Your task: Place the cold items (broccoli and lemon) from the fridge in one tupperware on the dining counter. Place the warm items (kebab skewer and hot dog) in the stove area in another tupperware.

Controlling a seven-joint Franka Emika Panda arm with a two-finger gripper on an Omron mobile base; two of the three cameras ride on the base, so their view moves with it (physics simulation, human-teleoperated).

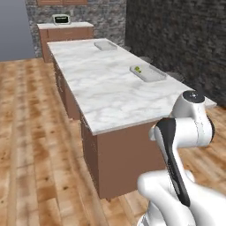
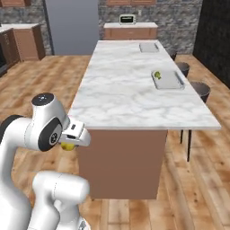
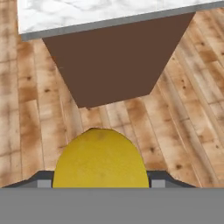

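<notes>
Just short of the dining counter (image 2: 134,99), your gripper (image 2: 72,143) is clamped around the lemon (image 3: 100,159), above the wood floor (image 3: 183,131).

yellow lemon (image 3: 100,158) held in pincer (image 3: 100,181); broccoli (image 2: 157,74) in tupperware (image 2: 170,81).

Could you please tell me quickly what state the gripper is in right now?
Gripper: closed on the lemon, carried low beside the end of the dining counter.

even, bright rendered light; soft shading under the bench (image 2: 134,103) overhang beyond the tool; textures coarse and slightly blurred throughout.
</notes>
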